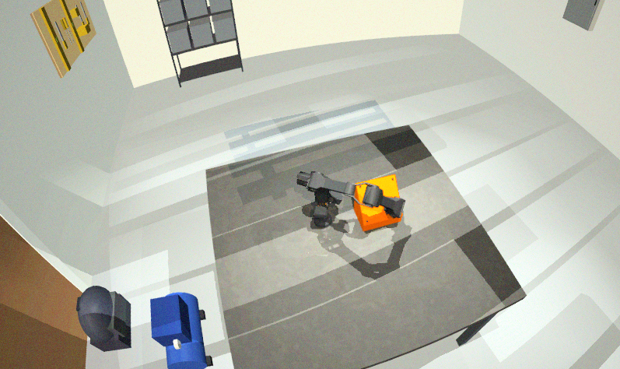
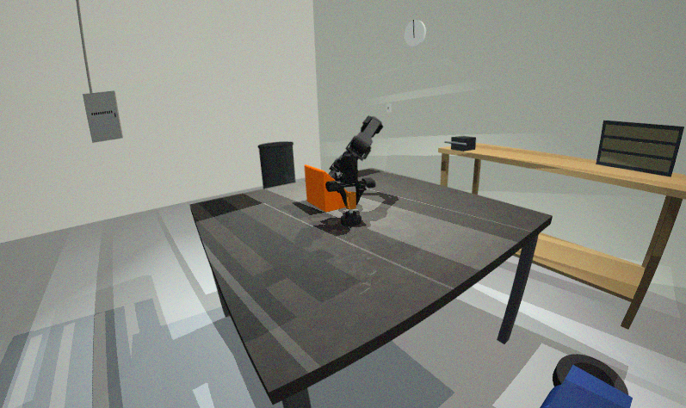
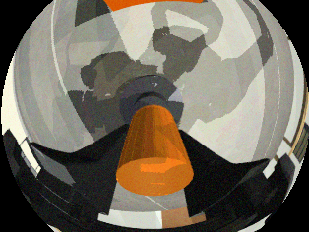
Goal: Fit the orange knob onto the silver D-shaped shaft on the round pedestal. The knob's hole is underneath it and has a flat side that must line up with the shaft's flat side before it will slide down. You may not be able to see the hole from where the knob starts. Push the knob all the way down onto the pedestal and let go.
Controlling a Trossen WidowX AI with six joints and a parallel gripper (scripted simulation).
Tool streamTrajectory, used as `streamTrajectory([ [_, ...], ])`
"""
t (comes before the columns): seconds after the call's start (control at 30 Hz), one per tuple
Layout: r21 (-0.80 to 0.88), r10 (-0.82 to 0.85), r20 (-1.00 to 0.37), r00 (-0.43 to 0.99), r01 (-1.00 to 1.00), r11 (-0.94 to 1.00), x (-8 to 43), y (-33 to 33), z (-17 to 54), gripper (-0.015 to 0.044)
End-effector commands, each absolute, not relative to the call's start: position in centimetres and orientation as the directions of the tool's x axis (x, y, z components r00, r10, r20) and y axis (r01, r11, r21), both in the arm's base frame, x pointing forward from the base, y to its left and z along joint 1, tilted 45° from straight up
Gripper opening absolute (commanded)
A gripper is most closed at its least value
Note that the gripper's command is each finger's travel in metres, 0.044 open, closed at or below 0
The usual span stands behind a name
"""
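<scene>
1. Gripping the tapered orange knob [image 2: 351,200] [image 3: 154,143], the jaws are closed around its sides. One dark finger [image 2: 341,192] [image 3: 93,167] stands on one side and its partner opposite, in the wrist view.

2. The knob is at the lower centre of the wrist frame, its broad round end nearest the camera. In the exterior view it is near the centre, with its long axis roughly upright. In the top view the jaws and arm largely hide it.

3. Beyond the knob's far end is the dark round pedestal [image 1: 321,221] [image 2: 351,219] [image 3: 133,93]. In the exterior view it sits directly below the jaws on the dark grey desk [image 1: 279,275] [image 2: 360,273] [image 3: 207,138].

4. The single black jointed arm [image 1: 334,185] [image 2: 360,146] reaches leftward across the top frame from above a bright orange box [image 1: 371,219] [image 2: 317,189] [image 3: 157,2].

5. The next move probably turns on keeping the knob's axis over the shaft, matching the flats, then pressing down. The silver shaft and the hole cannot be made out, so I cannot tell whether they are aligned or engaged. A wrong twist or slight tilt could make the knob jam on the shaft's tip.
</scene>
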State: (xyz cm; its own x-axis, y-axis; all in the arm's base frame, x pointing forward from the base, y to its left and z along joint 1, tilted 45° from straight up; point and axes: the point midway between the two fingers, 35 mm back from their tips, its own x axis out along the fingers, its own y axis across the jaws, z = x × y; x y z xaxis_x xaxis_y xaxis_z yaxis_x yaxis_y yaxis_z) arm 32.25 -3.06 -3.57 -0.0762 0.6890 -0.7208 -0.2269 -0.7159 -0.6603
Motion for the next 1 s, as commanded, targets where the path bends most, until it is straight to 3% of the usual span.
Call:
streamTrajectory([
  [0.0, -0.630, 0.690, -0.720, -0.073, -0.347, -0.694, 32.26, -3.20, -3.60, 0.0000],
  [0.97, -0.634, 0.690, -0.720, -0.073, -0.335, -0.697, 32.23, -2.83, -3.90, 0.0000],
])
